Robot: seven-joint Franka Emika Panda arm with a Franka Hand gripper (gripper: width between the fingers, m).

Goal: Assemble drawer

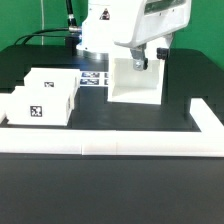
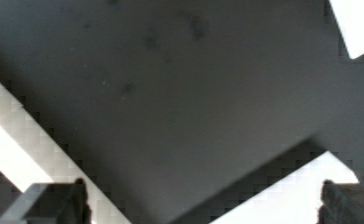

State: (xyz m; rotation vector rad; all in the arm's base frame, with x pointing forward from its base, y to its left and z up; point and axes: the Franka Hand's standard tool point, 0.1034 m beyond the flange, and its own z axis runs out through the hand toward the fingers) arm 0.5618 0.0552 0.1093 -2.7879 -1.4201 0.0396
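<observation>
The gripper [image 1: 147,57] is hovering with its fingers [image 2: 51,203] spread wide, pinching nothing, above the desk in front of the tall casing [image 1: 135,86]. The casing is standing upright on the black desk [image 1: 112,116], showing only white walls inside. The 2 trays [image 1: 47,97] are sitting together toward the exterior view's left, well apart from the casing.

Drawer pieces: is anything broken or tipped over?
Nothing stands out. The casing stands straight, with the open gripper in front of it. The trays sit flat at the exterior view's left. No piece looks cracked or knocked over.
</observation>
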